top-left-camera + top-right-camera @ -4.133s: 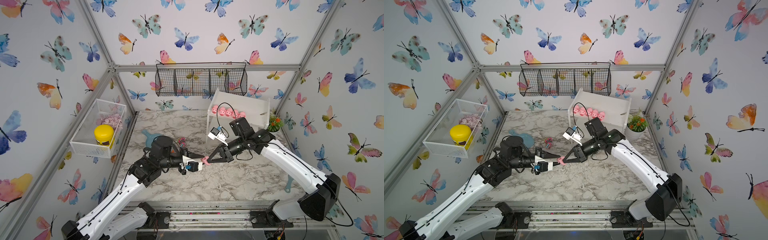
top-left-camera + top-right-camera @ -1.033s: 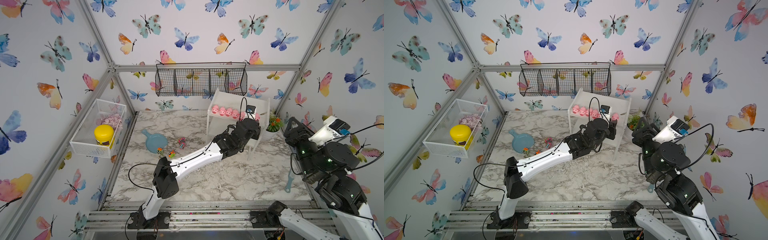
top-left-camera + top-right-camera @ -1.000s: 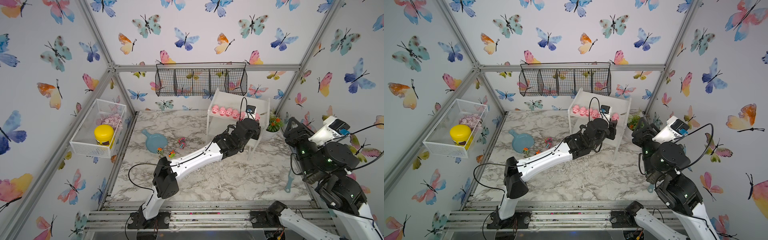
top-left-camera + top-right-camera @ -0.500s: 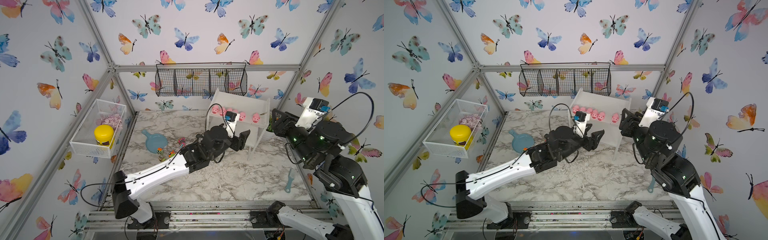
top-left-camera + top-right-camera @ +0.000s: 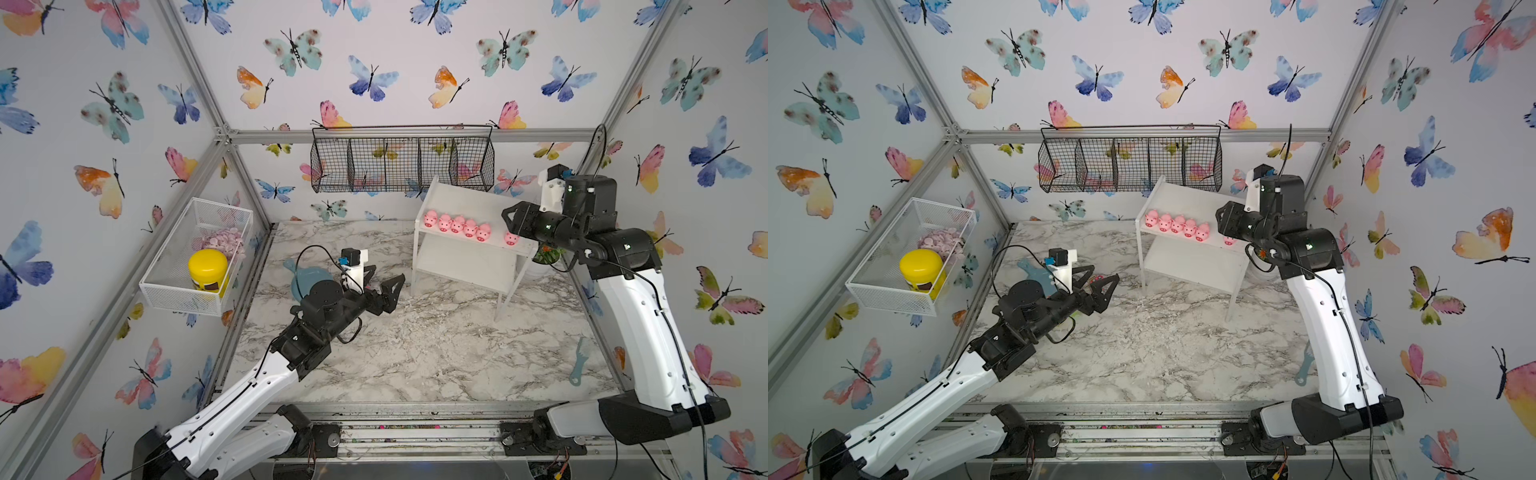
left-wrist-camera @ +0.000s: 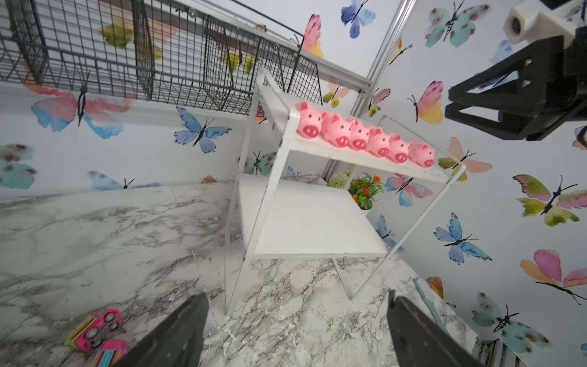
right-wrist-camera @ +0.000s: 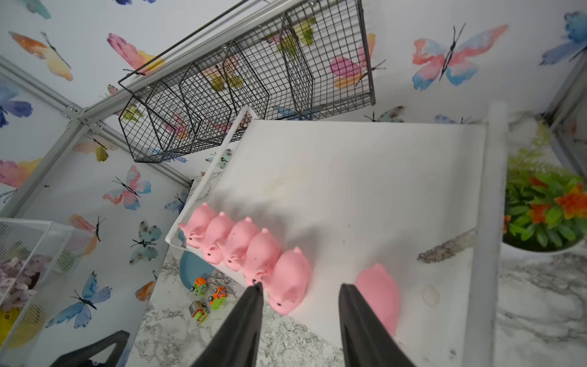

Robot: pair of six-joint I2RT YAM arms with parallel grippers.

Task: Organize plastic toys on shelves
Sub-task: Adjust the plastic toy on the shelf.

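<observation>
Well, with left gripper (image 6: 298, 297) and right gripper (image 7: 300, 287) both spread empty, you had the pigs (image 5: 457, 224) on the shelf's (image 5: 469, 199) top board, right of centre in a top view, and light, slick trucks (image 7: 206, 295) on the table (image 5: 415, 353), likely best pinched across their sides.

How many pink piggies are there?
6. All are on the top board of the white shelf: five pigs packed side by side in a row, and a sixth pig standing apart from the row's end. None seem hidden.
</observation>
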